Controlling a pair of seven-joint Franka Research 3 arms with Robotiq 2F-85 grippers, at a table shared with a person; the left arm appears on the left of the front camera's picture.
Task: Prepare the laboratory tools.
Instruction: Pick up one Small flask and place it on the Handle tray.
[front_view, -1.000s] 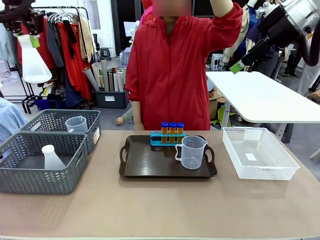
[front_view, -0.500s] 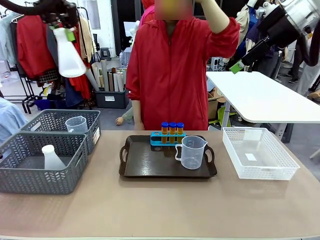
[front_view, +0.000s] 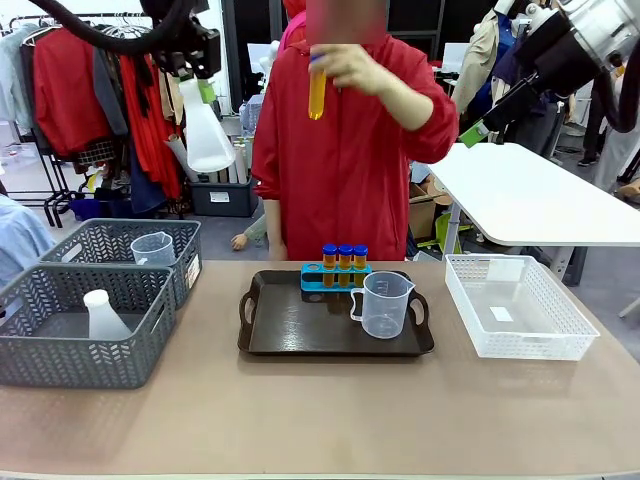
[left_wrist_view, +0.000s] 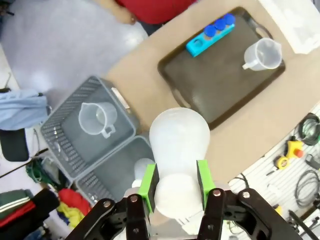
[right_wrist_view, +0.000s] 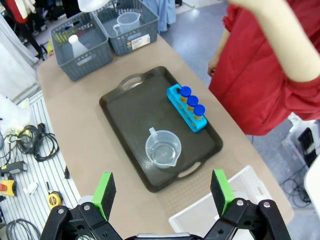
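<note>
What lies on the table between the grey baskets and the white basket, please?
The dark tray, carrying the tube rack and beaker, in the front view.

Front cam sits at robot's table edge, roughly level, facing across table (front_view: 300, 420) to person (front_view: 340, 150). Both wrist cams high up, looking steeply down, left's past conical flask (left_wrist_view: 179, 145). All three share dark tray (front_view: 290, 330), measuring beaker (front_view: 383, 305), grey baskets (front_view: 80, 355).

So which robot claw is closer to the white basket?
Right. The right gripper hangs open high up on the side of the white basket. The left gripper, holding the flask, is high up across the tray, near the grey baskets.
</note>
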